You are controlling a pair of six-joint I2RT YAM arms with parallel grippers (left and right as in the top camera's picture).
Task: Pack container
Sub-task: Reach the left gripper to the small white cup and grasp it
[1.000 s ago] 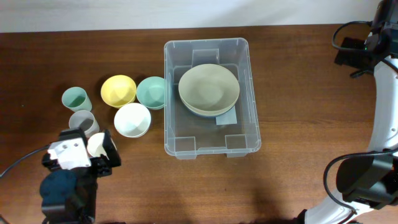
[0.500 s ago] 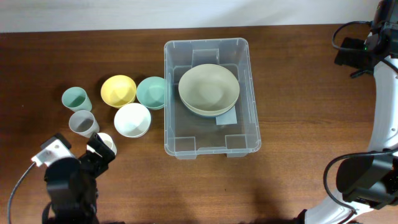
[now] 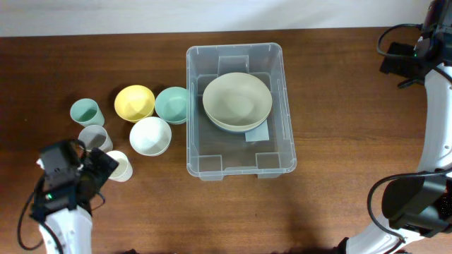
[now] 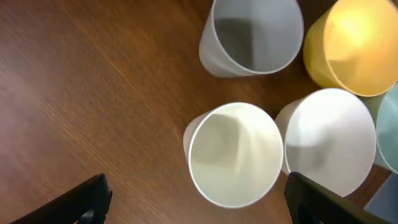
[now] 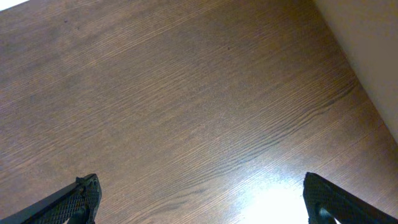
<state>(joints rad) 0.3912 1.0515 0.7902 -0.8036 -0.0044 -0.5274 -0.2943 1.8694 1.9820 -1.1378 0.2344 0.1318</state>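
Since a second before, the left arm had come down toward the cream cup (image 3: 119, 166), which had not shifted. The wooden surface (image 3: 339, 106) carried the container (image 3: 192, 106) at its middle, well apart from both arms, with a large pale green bowl (image 3: 237, 102) inside its far half. Just beside its left wall sat a teal bowl (image 3: 171, 104), then a yellow bowl (image 3: 134, 103) and a white bowl (image 3: 150, 135), and farther left a teal cup (image 3: 85, 111) and a grey cup (image 3: 94, 137). The left gripper (image 4: 202, 205) hung over the cream cup, its fingers (image 4: 87, 199) spread wide and clear of it. The white bowl crowded the cup on the right finger's side. The right gripper (image 5: 208, 205) hung over bare wood, fingers spread wide.
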